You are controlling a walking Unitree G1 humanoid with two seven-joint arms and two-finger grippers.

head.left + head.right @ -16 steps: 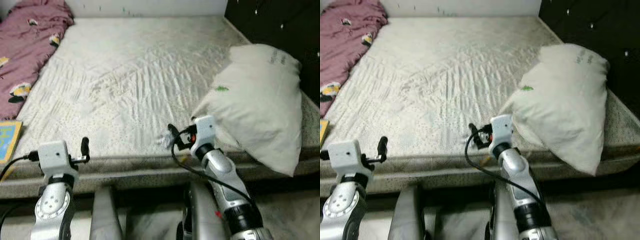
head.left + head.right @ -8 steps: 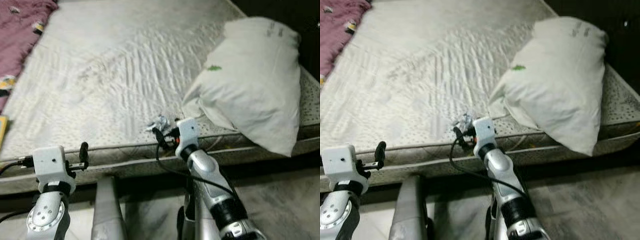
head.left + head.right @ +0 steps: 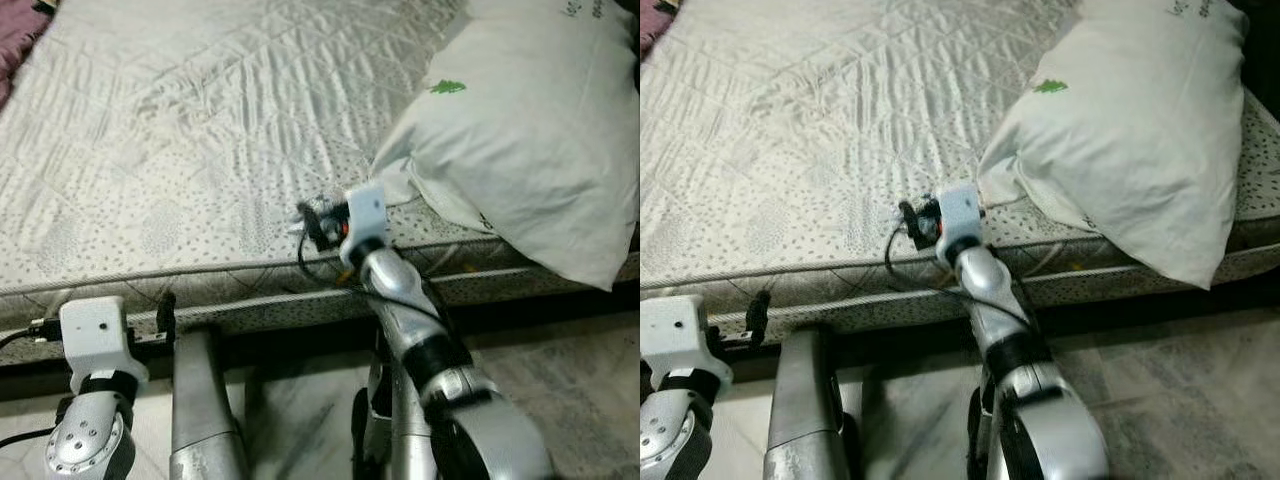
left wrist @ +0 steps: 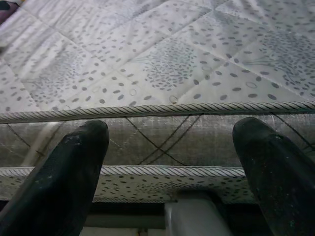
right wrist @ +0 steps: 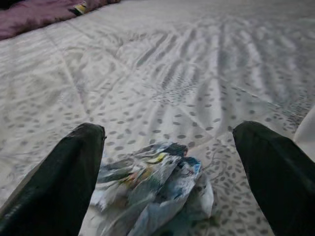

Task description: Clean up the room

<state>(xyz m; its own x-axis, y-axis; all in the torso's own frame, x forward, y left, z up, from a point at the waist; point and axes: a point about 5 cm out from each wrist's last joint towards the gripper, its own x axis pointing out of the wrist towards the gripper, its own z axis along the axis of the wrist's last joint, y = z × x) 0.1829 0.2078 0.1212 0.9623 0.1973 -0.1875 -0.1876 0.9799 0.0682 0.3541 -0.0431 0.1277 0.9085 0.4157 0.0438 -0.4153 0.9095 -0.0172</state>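
A crumpled, colourful printed wrapper [image 5: 152, 189] lies on the white quilted mattress [image 3: 200, 140] close to its front edge. My right gripper [image 3: 313, 222] reaches over that edge and stands open. Its two black fingers [image 5: 59, 182] are on either side of the wrapper, just short of it and not touching. My left gripper [image 4: 172, 127] is open and holds nothing. It hangs low at the left [image 3: 165, 310], in front of the mattress's piped side.
A large white pillow [image 3: 520, 140] with a small green tree mark lies on the mattress's right corner and overhangs the edge, just right of my right arm. A purple blanket [image 5: 44, 12] is bunched at the far left. Grey floor [image 3: 560, 370] lies below the bed.
The view has tipped down and closer to the bed. My right gripper has pushed forward over the mattress edge, up to the wrapper. The left gripper now sits below the mattress edge.
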